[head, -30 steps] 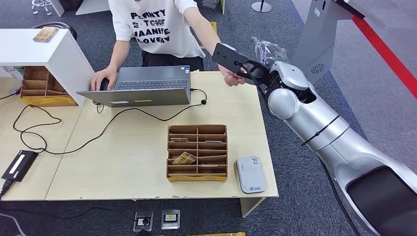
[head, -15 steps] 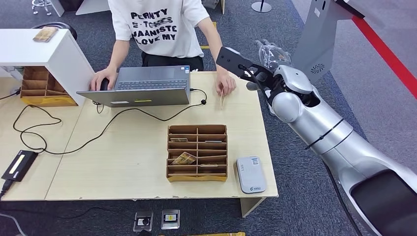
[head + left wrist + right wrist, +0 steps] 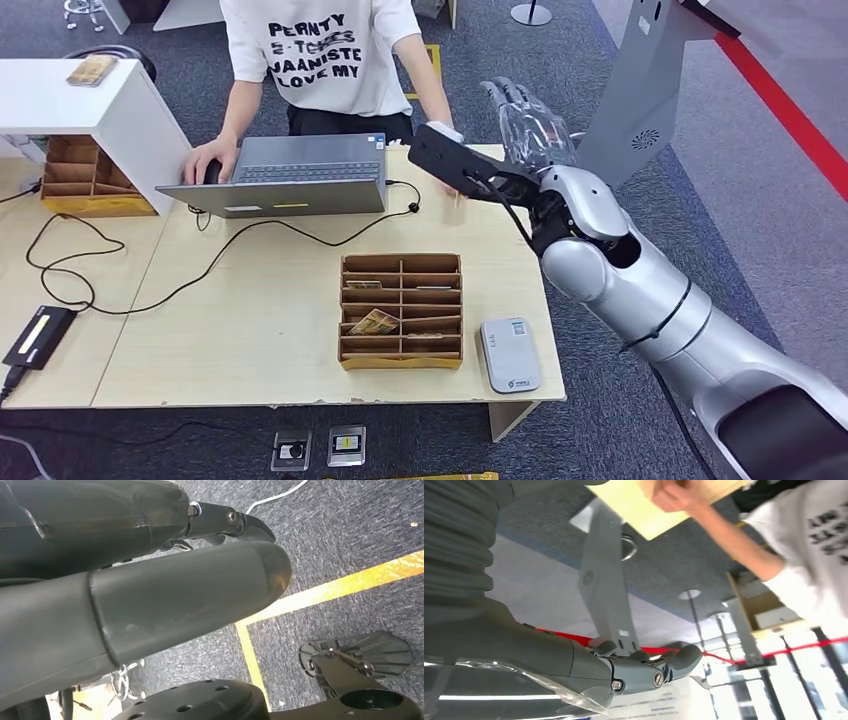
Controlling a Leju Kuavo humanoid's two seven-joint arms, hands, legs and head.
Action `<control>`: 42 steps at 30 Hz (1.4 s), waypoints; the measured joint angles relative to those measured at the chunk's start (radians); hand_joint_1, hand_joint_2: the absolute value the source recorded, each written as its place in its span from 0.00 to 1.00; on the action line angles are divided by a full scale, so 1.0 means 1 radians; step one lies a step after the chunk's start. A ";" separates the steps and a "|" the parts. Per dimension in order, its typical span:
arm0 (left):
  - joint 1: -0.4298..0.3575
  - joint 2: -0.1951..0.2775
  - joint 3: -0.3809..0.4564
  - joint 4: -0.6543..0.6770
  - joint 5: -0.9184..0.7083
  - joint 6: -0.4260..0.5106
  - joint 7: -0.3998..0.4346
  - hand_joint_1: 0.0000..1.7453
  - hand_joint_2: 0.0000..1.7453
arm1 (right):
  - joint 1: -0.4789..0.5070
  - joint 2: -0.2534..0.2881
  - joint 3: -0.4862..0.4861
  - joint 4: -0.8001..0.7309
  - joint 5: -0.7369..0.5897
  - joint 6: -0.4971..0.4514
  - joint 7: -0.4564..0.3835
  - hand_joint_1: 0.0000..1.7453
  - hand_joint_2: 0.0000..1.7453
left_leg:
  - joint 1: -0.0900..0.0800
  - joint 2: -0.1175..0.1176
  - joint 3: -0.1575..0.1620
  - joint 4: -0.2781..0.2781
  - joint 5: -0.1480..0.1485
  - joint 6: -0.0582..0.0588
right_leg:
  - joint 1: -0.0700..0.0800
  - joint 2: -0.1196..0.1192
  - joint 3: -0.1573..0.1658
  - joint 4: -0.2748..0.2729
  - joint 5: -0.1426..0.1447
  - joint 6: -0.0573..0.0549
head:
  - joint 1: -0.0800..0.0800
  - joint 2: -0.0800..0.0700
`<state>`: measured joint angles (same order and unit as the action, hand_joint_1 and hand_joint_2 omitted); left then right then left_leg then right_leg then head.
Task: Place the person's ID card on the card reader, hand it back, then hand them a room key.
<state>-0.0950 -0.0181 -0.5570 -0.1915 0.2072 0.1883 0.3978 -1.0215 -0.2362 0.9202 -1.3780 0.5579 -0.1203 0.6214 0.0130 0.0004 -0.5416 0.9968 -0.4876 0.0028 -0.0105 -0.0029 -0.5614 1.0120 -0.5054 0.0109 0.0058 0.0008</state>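
My right hand [image 3: 522,120] is raised over the table's far right corner, wrapped in clear film, fingers spread and holding nothing. In the right wrist view the right hand [image 3: 639,672] is likewise bare. The person [image 3: 320,55] in a white printed shirt stands behind the table; one of their hands [image 3: 671,495] rests on the tabletop, largely hidden behind my wrist in the head view, where a thin tan card edge [image 3: 458,198] shows. The white card reader [image 3: 510,355] lies near the front right edge. A brown divided box [image 3: 402,310] holds several cards. My left hand [image 3: 190,595] hangs over the floor, holding nothing.
An open grey laptop [image 3: 290,175] sits at the table's [image 3: 250,300] far side with a black cable trailing left to a black device [image 3: 38,335]. A white shelf unit [image 3: 90,100] and another brown box [image 3: 85,175] stand far left. A grey kiosk stand [image 3: 650,80] rises behind my right hand.
The person took the card from my right hand and lowered it to the table. My right hand has since turned upward, the arm drawing back a little.
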 joint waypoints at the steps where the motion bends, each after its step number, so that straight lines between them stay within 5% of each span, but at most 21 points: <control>1: 0.002 0.001 0.000 0.000 0.007 0.003 -0.002 0.00 0.00 | 0.017 0.000 0.000 -0.024 0.011 -0.026 -0.013 0.00 1.00 | 0.000 0.000 0.000 0.000 0.000 0.000 | 0.000 0.000 0.000 0.000 0.000 0.000 | 0.000 0.000; 8: 0.010 0.006 0.001 0.000 0.078 0.032 -0.001 0.00 0.00 | 0.181 0.003 0.000 -0.235 0.152 -0.173 -0.091 0.00 1.00 | 0.000 0.000 0.000 0.000 0.000 0.000 | 0.000 -0.001 0.000 0.000 0.000 0.000 | 0.000 0.000; 21: 0.016 0.005 0.013 0.000 0.186 0.071 0.003 0.00 0.00 | 0.373 0.012 -0.002 -0.438 0.208 -0.196 -0.253 0.00 1.00 | 0.000 0.000 0.000 0.000 0.000 0.000 | 0.000 0.000 0.000 0.000 0.000 0.000 | 0.000 0.000; 27: 0.019 0.001 0.028 0.000 0.205 0.080 -0.002 0.00 0.00 | 0.438 0.007 0.000 -0.463 0.209 -0.191 -0.291 0.12 1.00 | 0.000 0.000 0.000 0.000 0.000 0.000 | 0.000 0.000 0.000 0.000 0.000 0.000 | 0.000 0.000; 32: 0.019 -0.001 0.031 0.000 0.213 0.081 -0.006 0.00 0.00 | 0.475 0.003 0.013 -0.461 0.235 -0.193 -0.312 0.58 1.00 | 0.000 0.000 0.000 0.000 0.000 0.000 | 0.000 0.000 0.000 0.000 0.000 0.000 | 0.000 0.000; 34: 0.019 -0.001 0.033 0.000 0.219 0.084 -0.006 0.00 0.00 | 0.482 0.002 0.020 -0.460 0.247 -0.185 -0.311 0.57 1.00 | 0.000 0.000 0.000 0.000 0.000 0.000 | 0.000 0.000 0.000 0.000 0.000 0.000 | 0.000 0.000; 38: 0.019 -0.001 0.035 0.000 0.233 0.091 -0.006 0.00 0.00 | 0.494 0.000 0.035 -0.452 0.291 -0.160 -0.297 0.38 1.00 | 0.000 0.000 0.000 0.000 0.000 0.000 | 0.000 -0.001 0.000 0.000 0.000 0.000 | 0.000 0.000; 42: 0.019 -0.002 0.035 0.000 0.245 0.097 -0.006 0.00 0.00 | 0.503 -0.006 0.052 -0.443 0.342 -0.152 -0.270 0.51 1.00 | 0.000 0.000 0.000 0.000 0.000 0.000 | 0.000 0.000 0.000 0.000 0.000 0.000 | 0.000 0.000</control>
<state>-0.0760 -0.0204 -0.5220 -0.1915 0.4522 0.2857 0.3918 -0.5188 -0.2424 0.9724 -1.8214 0.9000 -0.2728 0.3518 0.0130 0.0001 -0.5418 0.9966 -0.4877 0.0027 -0.0106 -0.0033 -0.5610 1.0118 -0.5055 0.0109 0.0058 0.0008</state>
